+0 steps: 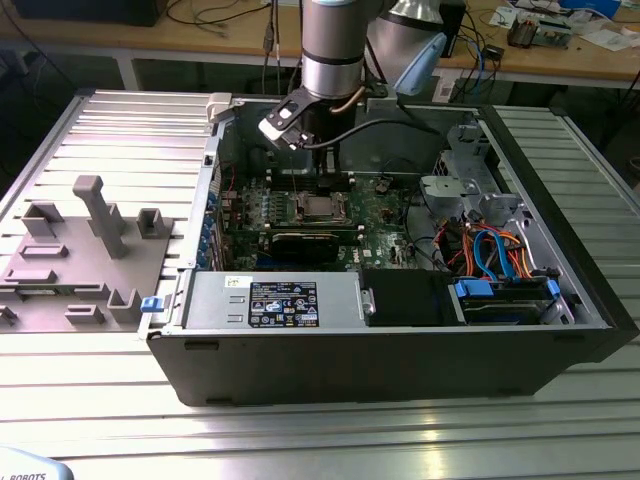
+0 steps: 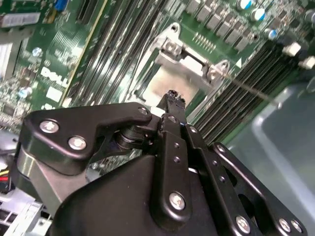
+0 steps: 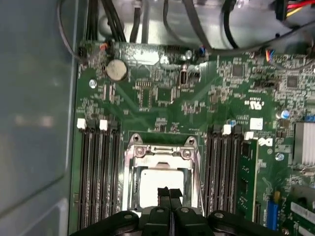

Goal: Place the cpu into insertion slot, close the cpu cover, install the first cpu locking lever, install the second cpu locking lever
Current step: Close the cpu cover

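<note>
In the exterior view, observe the arm reaching down into the open computer case, which lies on a ribbed metal table. The gripper hangs over the processor socket on the green motherboard, and a grey fixture tray lies well apart at the exterior view's left. In the second wrist view, note that the black fingertips are pressed together with nothing between them, directly over the cpu, whose pale face sits in the socket. The cpu cover stands along the far edge of the chip, and a thin wire lever runs out from the socket corner across the memory slots. In the first wrist view, confirm that the cpu is seated in the socket and that the silvery cpu cover is open, standing up at the far edge of the chip. The closed tips overlap the near edge of the chip; you cannot tell whether they touch it. A coin battery sits farther up the board.
</note>
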Available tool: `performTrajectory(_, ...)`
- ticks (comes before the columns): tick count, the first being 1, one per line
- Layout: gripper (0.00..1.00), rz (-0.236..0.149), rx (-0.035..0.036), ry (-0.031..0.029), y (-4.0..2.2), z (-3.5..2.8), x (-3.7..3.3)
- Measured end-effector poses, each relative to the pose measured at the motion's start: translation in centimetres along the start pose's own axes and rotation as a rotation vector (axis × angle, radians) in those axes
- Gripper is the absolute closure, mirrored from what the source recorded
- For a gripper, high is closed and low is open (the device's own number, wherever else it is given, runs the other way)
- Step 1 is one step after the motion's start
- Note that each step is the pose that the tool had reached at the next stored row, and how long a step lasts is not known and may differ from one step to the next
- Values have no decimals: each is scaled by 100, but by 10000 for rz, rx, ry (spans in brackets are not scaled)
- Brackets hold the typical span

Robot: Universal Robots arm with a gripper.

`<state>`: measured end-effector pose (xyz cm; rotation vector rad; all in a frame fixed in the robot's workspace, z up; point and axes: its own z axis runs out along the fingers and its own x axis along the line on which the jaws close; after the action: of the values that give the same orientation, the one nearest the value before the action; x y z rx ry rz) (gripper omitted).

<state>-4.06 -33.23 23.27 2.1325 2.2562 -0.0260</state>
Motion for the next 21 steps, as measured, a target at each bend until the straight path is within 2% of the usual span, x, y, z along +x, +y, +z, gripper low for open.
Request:
performTrajectory(5, 89, -32, -1, 1, -74, 106, 8)
performTrajectory(12, 89, -43, -1, -3, -119, 271, 16)
performTrajectory(18, 89, -44, 1, 1, -120, 292, 16)
performTrajectory(21, 89, -46, -7, 19, -71, 268, 14)
